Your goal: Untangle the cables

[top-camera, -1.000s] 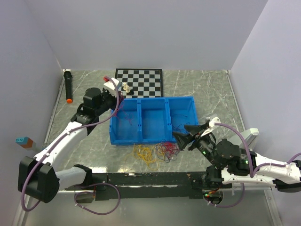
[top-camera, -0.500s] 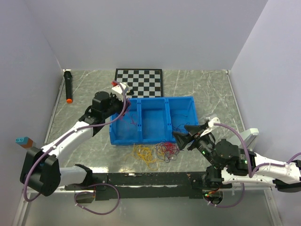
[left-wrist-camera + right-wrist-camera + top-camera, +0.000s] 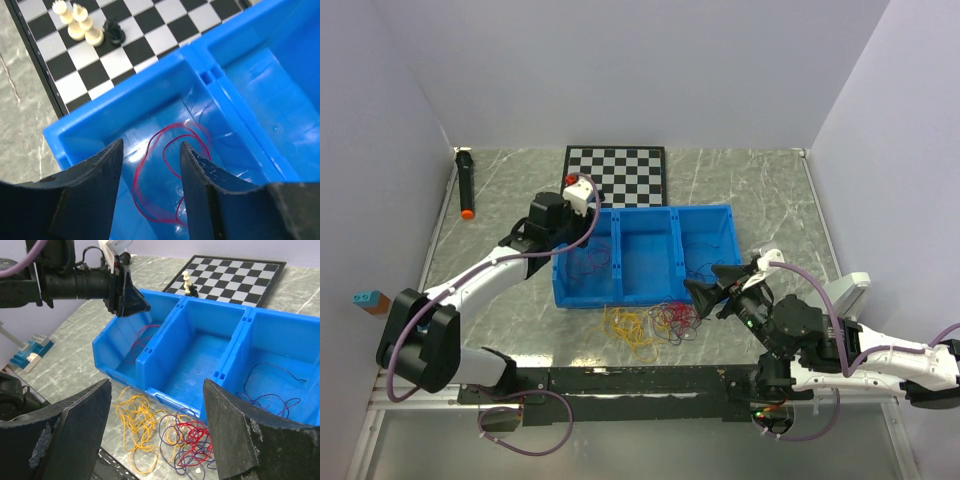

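1. Three colours of hair-thin cables [image 3: 655, 322] lie loose on the table [image 3: 760, 200], just in front of the bin [image 3: 620, 297]. The orange strands [image 3: 135, 415] sit to the left. The red-and-dark clump [image 3: 192, 437] touches them on the right and looks properly knotted.
2. One red loop [image 3: 167, 170] lies alone in the bin's left compartment. Some dark strands [image 3: 272, 385] lie in the right one. The middle compartment holds nothing that I can see.
3. Left gripper [image 3: 149, 152] hangs over the left compartment with its jaws moderately apart and nothing between them; the red loop lies below.
4. Right gripper [image 3: 708, 285] hovers near the clump with its jaws spread wide, holding nothing.
5. Handling, as I judge it: the wires look nearly weightless, limp and springy. A loop would probably drag its neighbours along, and a single strand could slip out of flat pads.
6. Where to grip: I would pinch an outer loop at the edge of the pile, where one colour stands clear, rather than the crossed middle. A slow lift would then let the rest fall away.
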Robot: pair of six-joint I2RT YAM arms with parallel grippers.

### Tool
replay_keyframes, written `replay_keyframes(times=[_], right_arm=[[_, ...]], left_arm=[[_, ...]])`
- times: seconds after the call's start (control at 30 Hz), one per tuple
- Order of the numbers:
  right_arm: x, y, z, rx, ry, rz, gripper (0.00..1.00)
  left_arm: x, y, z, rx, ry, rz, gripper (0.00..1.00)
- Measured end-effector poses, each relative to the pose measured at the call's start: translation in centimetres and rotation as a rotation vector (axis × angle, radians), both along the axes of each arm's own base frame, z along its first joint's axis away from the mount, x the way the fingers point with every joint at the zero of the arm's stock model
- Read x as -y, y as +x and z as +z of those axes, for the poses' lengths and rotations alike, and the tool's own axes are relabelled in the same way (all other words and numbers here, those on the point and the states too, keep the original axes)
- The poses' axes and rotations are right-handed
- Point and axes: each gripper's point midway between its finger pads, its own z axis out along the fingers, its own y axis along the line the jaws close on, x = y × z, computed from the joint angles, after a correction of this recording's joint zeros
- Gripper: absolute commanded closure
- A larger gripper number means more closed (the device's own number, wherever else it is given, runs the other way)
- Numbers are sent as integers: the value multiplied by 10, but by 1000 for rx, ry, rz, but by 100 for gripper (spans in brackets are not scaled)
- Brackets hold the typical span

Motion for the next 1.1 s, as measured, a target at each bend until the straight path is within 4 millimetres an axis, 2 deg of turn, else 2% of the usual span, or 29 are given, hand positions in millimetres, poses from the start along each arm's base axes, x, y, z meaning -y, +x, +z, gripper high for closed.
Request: replay_keyframes(times=[0.1,0.2,0.3,0.37,0.47,0.57,0.67,0.73,0.8,0.87,0.97,1.1], right_arm=[[0,1,0,0,-4,-3,20],[0,1,0,0,-3,-5,20],[1,2,-1,-1,-5,-5,19],[1,2,-2,-5,-9,-6,18],[3,1,-11,-32,-30,-13,17],[3,-1,-32,-101,-65,-26,17],[2,-6,-61,-190,-85,-42,17],[3,-9,-85,-246,-100,-51,17],[1,-15,-117,-310,-131,-55,17],[0,-20,-147,-363,-183,-58,17],[1,-25,-179,-417,-265,-67,19],[-5,-20,-189,-429,-282,-78,24]], left_arm=[[1,0,3,-10,-6,-5,43],[0,-6,1,-46,-5,-15,52],[-2,-9,3,-81,-20,-10,52],[0,-11,11,-95,-38,-22,46],[8,-16,36,-70,-49,-107,44],[29,-42,62,-12,-15,-288,42],[60,-96,78,50,36,-544,40],[80,-135,81,88,51,-705,41],[95,-173,72,99,62,-846,43],[101,-194,54,68,83,-921,43],[98,-207,16,-11,135,-960,44],[92,-211,-5,-41,172,-955,46]])
